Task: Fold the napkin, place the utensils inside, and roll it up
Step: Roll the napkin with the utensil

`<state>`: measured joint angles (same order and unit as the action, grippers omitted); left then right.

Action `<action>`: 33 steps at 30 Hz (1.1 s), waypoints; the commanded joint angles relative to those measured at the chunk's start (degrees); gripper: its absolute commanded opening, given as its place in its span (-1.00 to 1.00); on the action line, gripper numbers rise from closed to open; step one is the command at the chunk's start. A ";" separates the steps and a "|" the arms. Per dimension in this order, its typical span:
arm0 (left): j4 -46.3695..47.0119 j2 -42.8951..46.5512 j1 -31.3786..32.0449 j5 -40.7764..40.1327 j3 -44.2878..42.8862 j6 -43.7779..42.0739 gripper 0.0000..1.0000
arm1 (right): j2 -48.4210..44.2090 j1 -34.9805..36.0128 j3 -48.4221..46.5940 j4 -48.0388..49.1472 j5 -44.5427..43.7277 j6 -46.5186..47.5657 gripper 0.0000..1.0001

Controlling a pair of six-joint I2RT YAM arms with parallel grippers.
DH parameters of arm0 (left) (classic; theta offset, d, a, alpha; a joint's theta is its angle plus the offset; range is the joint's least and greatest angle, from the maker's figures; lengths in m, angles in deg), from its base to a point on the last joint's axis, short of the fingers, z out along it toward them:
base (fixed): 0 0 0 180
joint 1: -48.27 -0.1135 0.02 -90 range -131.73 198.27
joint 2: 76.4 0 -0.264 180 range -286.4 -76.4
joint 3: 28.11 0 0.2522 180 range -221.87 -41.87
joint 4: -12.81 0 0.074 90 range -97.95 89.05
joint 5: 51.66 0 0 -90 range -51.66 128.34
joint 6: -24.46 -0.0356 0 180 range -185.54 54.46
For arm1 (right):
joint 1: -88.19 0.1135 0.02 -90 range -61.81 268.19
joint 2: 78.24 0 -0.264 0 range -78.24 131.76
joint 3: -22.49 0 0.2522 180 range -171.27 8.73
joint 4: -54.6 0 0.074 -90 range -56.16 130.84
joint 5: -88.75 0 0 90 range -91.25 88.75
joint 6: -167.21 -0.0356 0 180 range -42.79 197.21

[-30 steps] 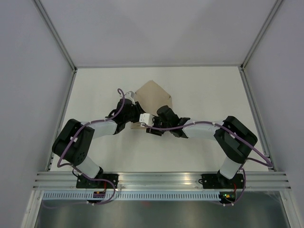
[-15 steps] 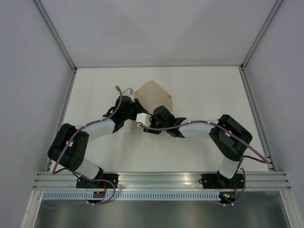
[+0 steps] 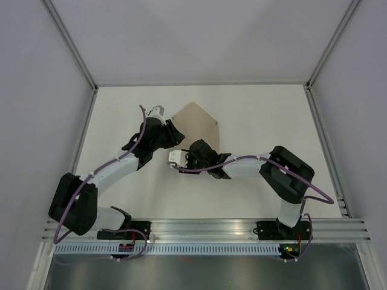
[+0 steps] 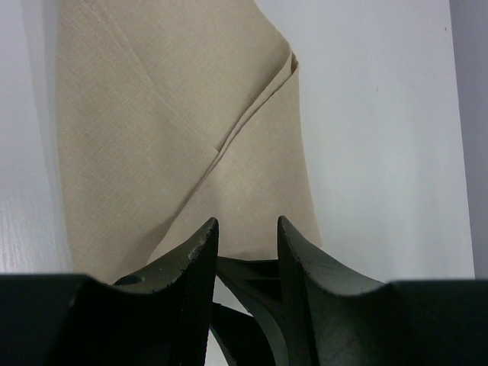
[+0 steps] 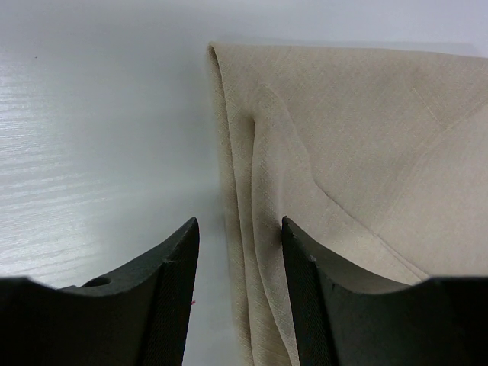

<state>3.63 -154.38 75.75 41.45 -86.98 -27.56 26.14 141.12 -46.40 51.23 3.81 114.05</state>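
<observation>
Left pincer (image 4: 242,232) hangs open above the plain beige-tan woven cloth napkin (image 3: 196,119), its black fingers apart with nothing between them. The right pincer (image 5: 240,232) is open too, one finger over bare desk and the other over the cloth's doubled, rumpled edge. The napkin lies folded into a pointed shape near the middle of the white desk (image 3: 266,121), with a diagonal fold crossing its top layer.
</observation>
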 commanded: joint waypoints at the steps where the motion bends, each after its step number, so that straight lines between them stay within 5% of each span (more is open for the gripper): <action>1: -2.12 2.91 -0.24 -2.58 -1.74 -2.47 -0.14 | 1.53 0.42 -1.11 3.75 -1.19 1.48 0.08; 17: -4.23 5.11 -1.38 -4.70 -3.15 -4.66 -0.12 | 5.13 0.69 0.99 7.27 -2.43 5.52 0.02; 33: -4.23 4.32 -1.47 -4.61 -3.24 -6.95 -0.06 | 7.33 0.77 1.78 6.83 -0.23 6.58 -0.33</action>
<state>-0.92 -150.51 74.59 37.76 -87.87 -31.80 31.43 141.60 -45.92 59.23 1.88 120.50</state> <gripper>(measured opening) 0.467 0.344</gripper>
